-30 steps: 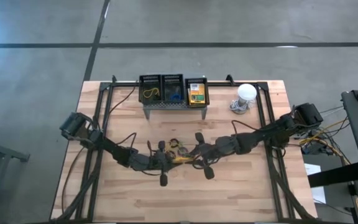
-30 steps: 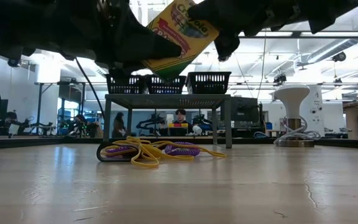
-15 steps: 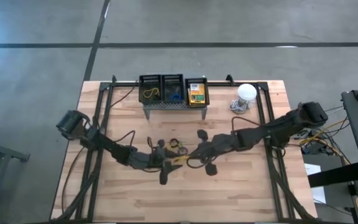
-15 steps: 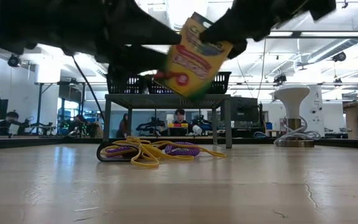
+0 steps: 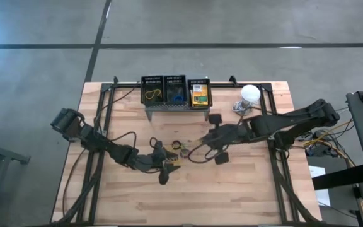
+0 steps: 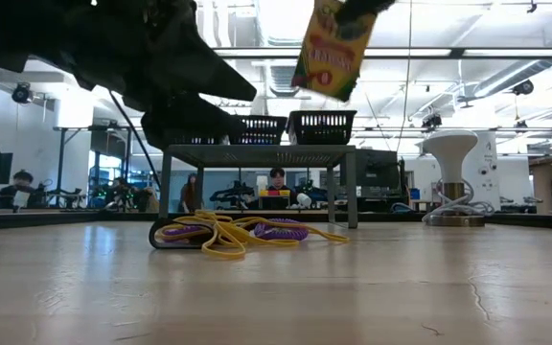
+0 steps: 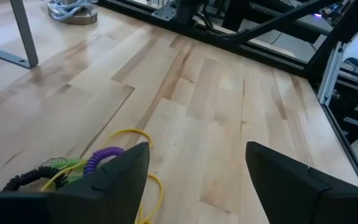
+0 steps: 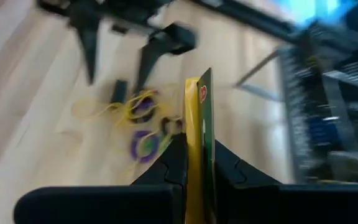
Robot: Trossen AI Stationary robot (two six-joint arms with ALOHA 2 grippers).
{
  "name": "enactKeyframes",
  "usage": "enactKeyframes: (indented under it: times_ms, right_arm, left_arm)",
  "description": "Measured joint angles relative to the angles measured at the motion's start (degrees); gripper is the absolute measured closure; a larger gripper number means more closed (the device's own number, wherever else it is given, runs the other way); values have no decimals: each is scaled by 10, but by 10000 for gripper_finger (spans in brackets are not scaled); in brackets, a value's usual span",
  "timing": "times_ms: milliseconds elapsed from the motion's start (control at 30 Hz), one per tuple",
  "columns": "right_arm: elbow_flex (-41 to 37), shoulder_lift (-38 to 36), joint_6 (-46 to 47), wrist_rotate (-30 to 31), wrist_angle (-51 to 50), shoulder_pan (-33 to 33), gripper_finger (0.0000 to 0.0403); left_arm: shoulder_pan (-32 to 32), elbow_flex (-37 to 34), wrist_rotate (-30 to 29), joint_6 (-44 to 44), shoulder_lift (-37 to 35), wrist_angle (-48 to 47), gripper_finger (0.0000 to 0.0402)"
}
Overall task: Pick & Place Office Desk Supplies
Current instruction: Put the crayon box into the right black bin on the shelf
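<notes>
gripping one crayon box, right claw; perhaps another box binned.

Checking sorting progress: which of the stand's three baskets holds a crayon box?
The basket at the white dome's end; a yellow-and-green crayon box lies inside. The middle one holds blue items, the far one yellow bands.

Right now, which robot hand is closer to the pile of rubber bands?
Left. The left gripper, open, hovers beside the rubber bands; the right gripper holds the crayon box raised, farther off.
</notes>
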Motion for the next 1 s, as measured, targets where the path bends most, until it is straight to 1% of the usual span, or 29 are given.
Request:
enactKeyframes:
  times_ms: [100, 333, 433, 533, 633, 800, 1000]
  right_arm:
    - [26, -17, -17, 21, -19, -5, 381]
    - [84, -73, -60, 22, -18, -47, 380]
    - [78, -86, -66, 17, -20, -87, 380]
    - [57, -90, -74, -7, -33, -138, 380]
    - [43, -90, -91, -11, -33, -184, 380]
    - [41, -81, -161, -17, -30, -254, 380]
    - [41, -62, -229, -69, 8, -315, 380]
  left_arm:
    - [0, 1, 0, 0, 0, 1, 141]
    - [0, 2, 0, 0, 0, 20, 151]
    - [1, 2, 0, 2, 0, 19, 152]
    - [3, 2, 0, 5, 0, 19, 152]
    - [4, 2, 0, 5, 0, 19, 152]
    - [4, 2, 0, 6, 0, 17, 152]
    - [3, 1, 0, 6, 0, 17, 152]
